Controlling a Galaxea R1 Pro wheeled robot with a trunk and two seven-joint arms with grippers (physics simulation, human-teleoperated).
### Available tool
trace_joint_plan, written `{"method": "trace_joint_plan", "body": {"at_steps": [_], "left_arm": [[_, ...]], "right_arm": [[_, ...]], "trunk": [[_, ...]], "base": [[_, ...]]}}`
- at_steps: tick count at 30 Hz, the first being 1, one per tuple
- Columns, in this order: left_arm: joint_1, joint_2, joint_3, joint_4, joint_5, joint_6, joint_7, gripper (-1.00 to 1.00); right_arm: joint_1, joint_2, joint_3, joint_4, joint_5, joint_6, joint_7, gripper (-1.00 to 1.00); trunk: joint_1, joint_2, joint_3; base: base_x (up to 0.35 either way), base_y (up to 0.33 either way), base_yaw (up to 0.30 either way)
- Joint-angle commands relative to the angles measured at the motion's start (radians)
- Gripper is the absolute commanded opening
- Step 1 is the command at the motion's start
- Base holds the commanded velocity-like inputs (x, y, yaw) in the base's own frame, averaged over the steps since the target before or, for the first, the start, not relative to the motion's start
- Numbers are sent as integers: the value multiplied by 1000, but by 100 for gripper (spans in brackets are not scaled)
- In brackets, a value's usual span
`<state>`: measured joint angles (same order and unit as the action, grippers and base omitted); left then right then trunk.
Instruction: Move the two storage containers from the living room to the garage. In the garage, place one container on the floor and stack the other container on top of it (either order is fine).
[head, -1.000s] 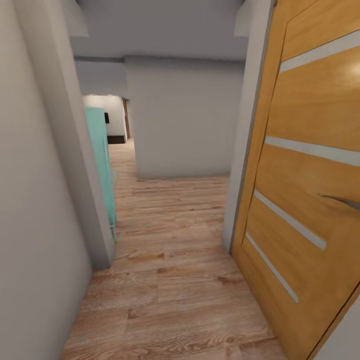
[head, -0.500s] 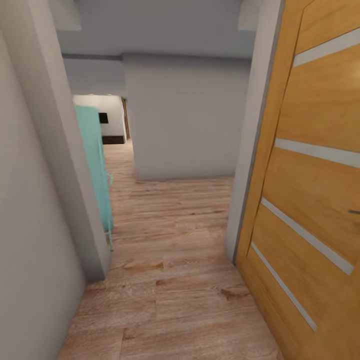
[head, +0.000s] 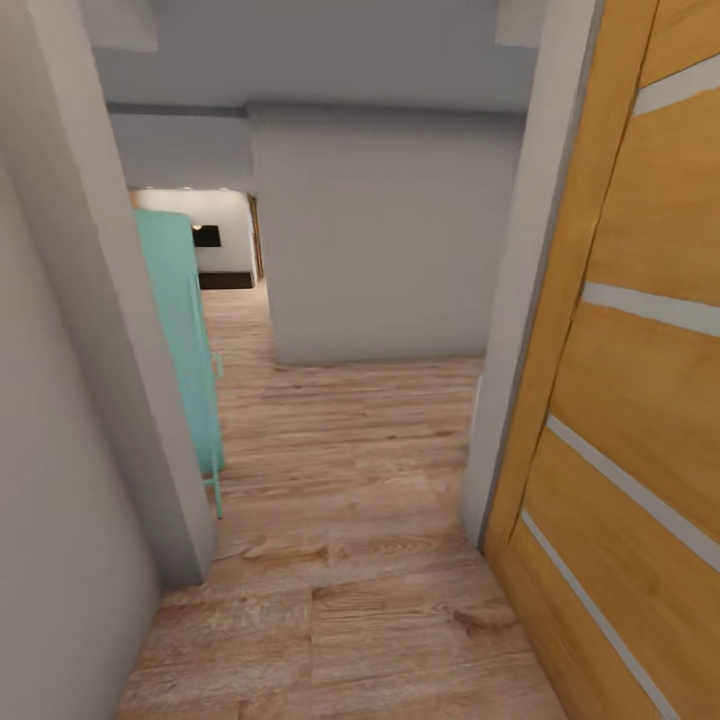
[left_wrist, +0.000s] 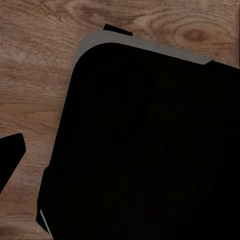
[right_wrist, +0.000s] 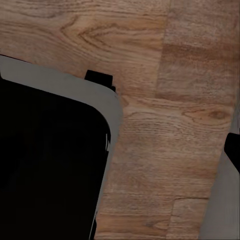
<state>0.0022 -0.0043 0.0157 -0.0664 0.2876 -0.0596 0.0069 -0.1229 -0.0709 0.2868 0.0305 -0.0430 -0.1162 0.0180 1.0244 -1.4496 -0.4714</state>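
Observation:
The two storage containers are out of view. I am in a narrow hallway with a light wood-plank floor (head: 350, 460). Both wrist views look down at those planks and at my own black, grey-rimmed base (left_wrist: 150, 150) (right_wrist: 45, 160). A dark tip that may be a finger pokes in at the edge of the left wrist view (left_wrist: 10, 155). A similar dark tip sits at the edge of the right wrist view (right_wrist: 233, 150). Neither view reveals how the jaws stand.
A grey wall (head: 60, 420) runs close on my left, with a teal cabinet (head: 185, 340) behind its corner. An orange wooden door (head: 630, 400) with pale stripes stands close on my right. A grey wall block (head: 380, 240) faces me; left of it the passage leads to a lit room (head: 215, 235).
The whole head view has shifted as I roll forward. The door has slid further right and its handle has left the picture. The left wall corner looms closer.

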Motion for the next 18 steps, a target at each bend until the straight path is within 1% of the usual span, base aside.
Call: {"method": "trace_joint_plan", "body": {"at_steps": [1,6,8,18], "left_arm": [[0,0,1,-1,4,-2,1,100],[0,0,1,-1,4,-2,1,100],[1,0,1,-1,4,-2,1,100],[1,0,1,-1,4,-2,1,100]], "right_arm": [[-1,-1,5,3,-4,-6,2,100],[-1,-2,5,3,-4,-7,2,100],[-1,-3,5,3,-4,-7,2,100],[-1,-2,6,3,-4,-6,1,100]], "trunk": [[1,0,-1],[1,0,-1],[1,0,-1],[1,0,-1]], "base": [[323,0,238],[323,0,259],[323,0,122],[323,0,11]]}}
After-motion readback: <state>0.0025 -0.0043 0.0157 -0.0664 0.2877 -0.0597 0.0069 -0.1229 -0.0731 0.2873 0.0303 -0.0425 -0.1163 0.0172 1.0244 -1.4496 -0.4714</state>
